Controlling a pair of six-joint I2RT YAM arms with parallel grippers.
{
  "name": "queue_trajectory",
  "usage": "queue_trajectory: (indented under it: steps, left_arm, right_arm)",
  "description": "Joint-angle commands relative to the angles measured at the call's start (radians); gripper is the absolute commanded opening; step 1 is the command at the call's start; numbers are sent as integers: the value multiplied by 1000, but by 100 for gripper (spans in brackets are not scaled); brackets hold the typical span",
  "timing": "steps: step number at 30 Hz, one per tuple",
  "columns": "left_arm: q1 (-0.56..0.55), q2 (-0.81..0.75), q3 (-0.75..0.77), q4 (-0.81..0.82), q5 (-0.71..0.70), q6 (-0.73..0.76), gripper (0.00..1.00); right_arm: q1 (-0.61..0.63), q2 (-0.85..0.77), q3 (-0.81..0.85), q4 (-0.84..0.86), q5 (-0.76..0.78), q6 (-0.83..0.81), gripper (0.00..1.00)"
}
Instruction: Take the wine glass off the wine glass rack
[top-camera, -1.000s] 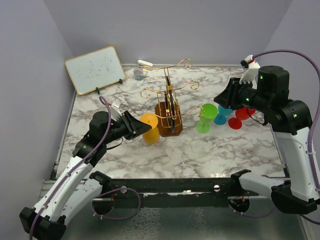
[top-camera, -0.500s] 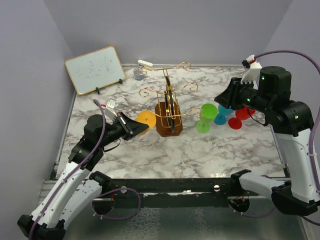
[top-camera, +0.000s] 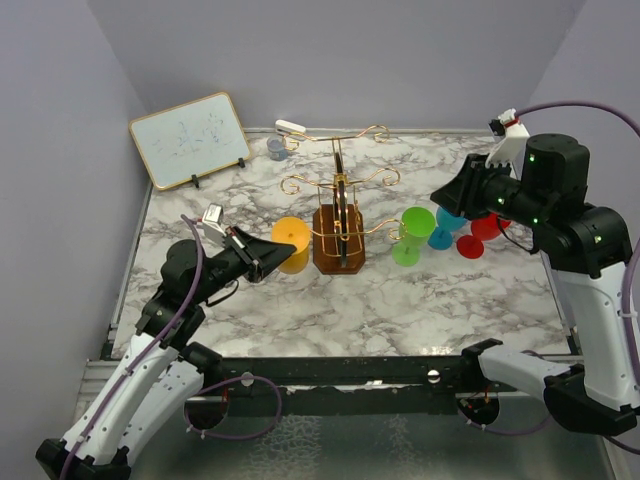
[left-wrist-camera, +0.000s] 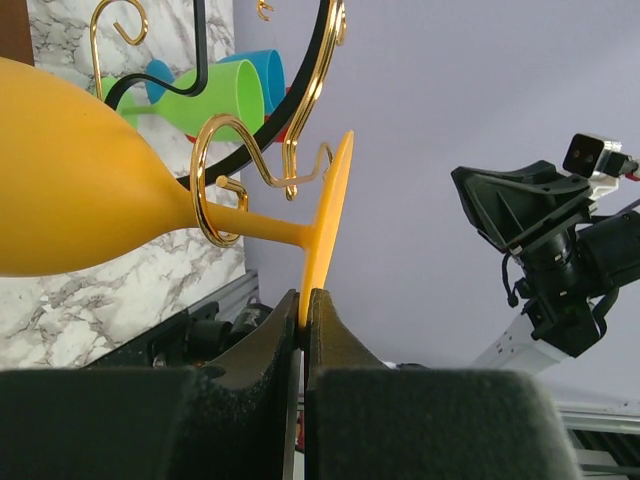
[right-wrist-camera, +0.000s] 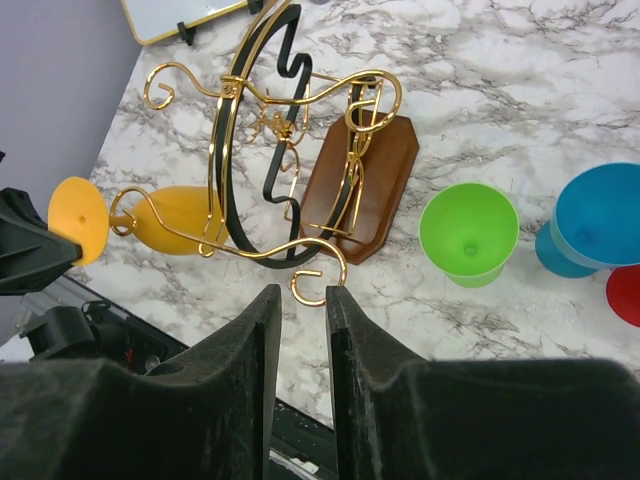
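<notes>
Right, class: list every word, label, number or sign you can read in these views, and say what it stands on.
No text can be read in any view.
The whiteboard: faint marks only, too blurred to read.
The wine glass rack, the orange wine glass and the green glass: no lettering shows.

The left arm (top-camera: 135, 370) reaches low and forward from its base, wrist rolled onto its side. The left gripper (left-wrist-camera: 305, 300) has both fingers pinched tight on the thin edge of the orange glass's (left-wrist-camera: 80, 190) foot. The right arm (top-camera: 590, 300) stands tall, elbow high and wrist tipped down towards the table. The right gripper (right-wrist-camera: 303, 300) hangs with its fingers slightly apart, gripping nothing.
</notes>
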Motion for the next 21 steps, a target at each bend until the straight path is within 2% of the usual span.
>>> queue_trajectory:
  steps: [1,10,21]
  left_arm:
    - [2,-4,24,-21,-55,-47,0]
    - [2,18,94,-111,-137,10,0]
    - [2,114,96,-6,-110,17,0]
  right_arm:
    - [-6,-22,33,27,5,-1,24]
    - [-5,-23,19,38,1,-1,24]
    - [-5,-17,10,49,-10,-7,23]
